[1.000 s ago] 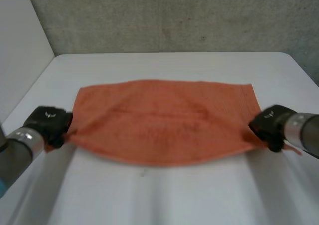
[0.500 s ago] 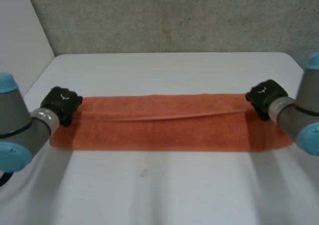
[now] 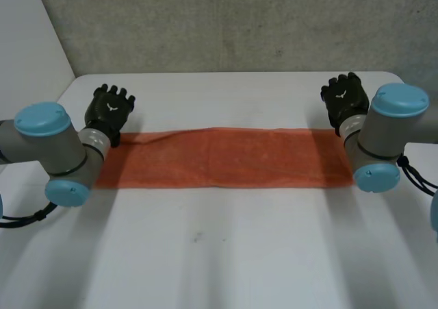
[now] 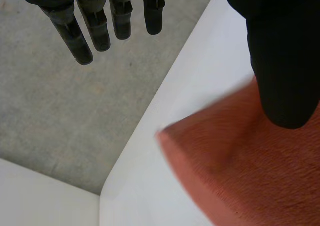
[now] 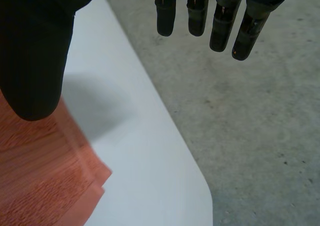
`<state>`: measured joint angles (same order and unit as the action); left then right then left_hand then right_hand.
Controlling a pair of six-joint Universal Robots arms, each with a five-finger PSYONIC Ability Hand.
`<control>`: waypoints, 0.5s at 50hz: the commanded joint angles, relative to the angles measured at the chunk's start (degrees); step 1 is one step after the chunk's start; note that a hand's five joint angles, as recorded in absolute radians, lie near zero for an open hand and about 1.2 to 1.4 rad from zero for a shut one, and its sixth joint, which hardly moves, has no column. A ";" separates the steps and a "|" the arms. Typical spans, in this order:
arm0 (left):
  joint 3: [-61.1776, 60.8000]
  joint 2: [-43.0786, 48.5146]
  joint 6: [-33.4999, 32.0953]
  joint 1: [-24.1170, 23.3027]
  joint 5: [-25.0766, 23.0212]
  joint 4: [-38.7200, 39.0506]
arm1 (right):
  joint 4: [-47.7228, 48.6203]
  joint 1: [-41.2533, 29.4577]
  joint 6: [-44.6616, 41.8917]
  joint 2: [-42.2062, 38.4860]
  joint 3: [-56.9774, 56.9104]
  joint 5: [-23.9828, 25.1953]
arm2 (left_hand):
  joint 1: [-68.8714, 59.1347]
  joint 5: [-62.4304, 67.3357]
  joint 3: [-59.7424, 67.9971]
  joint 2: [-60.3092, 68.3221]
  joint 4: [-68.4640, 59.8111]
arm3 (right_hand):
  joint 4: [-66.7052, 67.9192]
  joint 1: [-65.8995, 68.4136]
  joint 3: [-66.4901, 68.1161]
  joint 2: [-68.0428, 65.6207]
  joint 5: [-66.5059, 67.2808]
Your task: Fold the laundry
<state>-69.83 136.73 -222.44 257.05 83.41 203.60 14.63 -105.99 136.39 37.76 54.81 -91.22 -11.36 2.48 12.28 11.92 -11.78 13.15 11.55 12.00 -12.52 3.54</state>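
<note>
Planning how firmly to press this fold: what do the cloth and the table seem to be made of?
Cloth: probably terry-type cotton towelling, orange and matte; a fuzzy nap shows in the left wrist view. Table: smooth white top with a faint sheen, perhaps laminate or painted board; I can't tell which.

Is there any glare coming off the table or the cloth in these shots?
Head view: no glare on the white table, and the orange cloth looks matte. Left wrist view: table and cloth corner are evenly lit, with no hot spot. Right wrist view: no hot spot there either.
</note>
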 commanded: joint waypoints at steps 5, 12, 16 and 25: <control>-10.15 -11.14 0.78 -0.67 0.44 -0.57 | -4.61 1.13 11.35 17.68 13.30 1.39 | 1.36 -2.48 -2.28 -1.92 1.78 | -3.15 -1.55 -2.00 2.52 -3.54; -22.19 -21.25 1.13 -0.85 -0.09 -0.66 | -15.23 6.57 14.94 24.72 21.73 5.87 | 1.36 -2.48 -2.28 -1.92 1.78 | -3.15 -1.55 -2.00 2.52 -3.54; -28.34 -24.14 4.29 -2.87 -0.09 -0.57 | -20.96 9.13 16.89 25.43 25.25 9.21 | 1.36 -2.48 -2.28 -1.92 1.78 | -0.39 1.21 0.76 -0.24 -0.78; -31.33 -25.29 14.75 -2.96 0.00 -0.05 | -17.37 13.26 16.89 24.99 31.58 13.52 | 1.36 -2.48 -2.28 -1.92 1.78 | 11.72 13.32 12.87 -12.36 11.33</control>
<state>-100.13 111.49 -214.12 254.02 83.32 203.10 -6.45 -94.69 153.42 63.42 83.21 -80.17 -11.36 2.46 11.96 11.41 -11.64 16.02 13.65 16.33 -16.08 6.45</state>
